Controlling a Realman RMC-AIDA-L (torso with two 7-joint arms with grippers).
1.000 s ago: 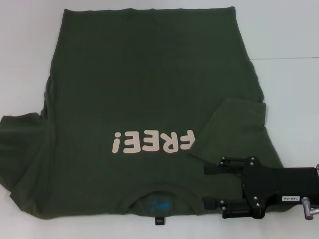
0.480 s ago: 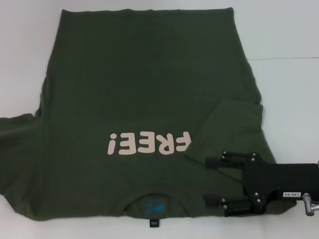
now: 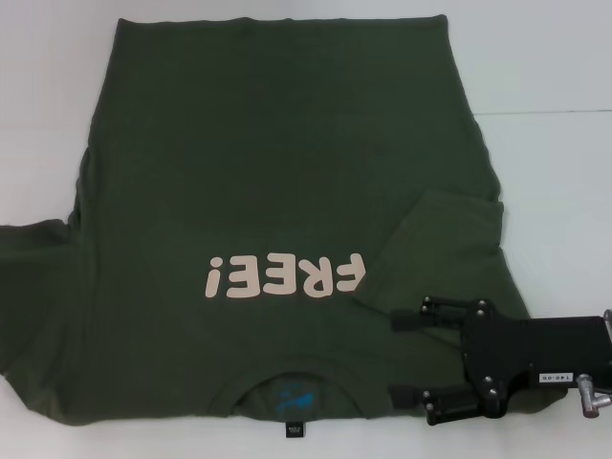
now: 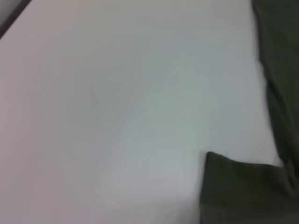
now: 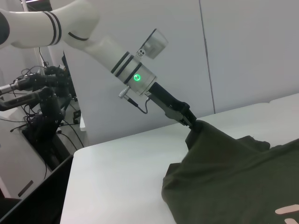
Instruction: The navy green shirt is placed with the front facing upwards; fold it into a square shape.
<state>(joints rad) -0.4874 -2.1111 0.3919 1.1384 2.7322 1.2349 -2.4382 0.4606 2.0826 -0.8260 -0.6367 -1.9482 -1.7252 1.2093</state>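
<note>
A dark olive-green shirt (image 3: 277, 182), the navy green shirt of the task, lies spread across the white desk (image 3: 555, 76), front side up. It covers most of the desk's middle, its hem toward the far edge and its collar (image 3: 296, 387) at the near edge. Pale pink "FREE!" lettering (image 3: 285, 275) runs across the chest, and a blue print and a small black tag (image 3: 295, 430) show inside the collar.

The sleeve on the robot's right side is folded inward onto the body of the shirt, forming an angled flap (image 3: 445, 244). The sleeve on the left side spreads toward the desk's left edge.

The right claw (image 3: 400, 358) sits low over the shirt near the desk's near right corner, just beside the folded flap. Its two black fingers (image 3: 421, 314) are spread apart, released and gripping nothing.

In the right wrist view, the left claw (image 5: 192, 125) is at the desk's left side, clenched on a pinch of the shirt's left sleeve (image 5: 203, 135), which rises in a peak above the desk. The left wrist view shows only white desk and a dark edge of cloth (image 4: 238, 186).
</note>
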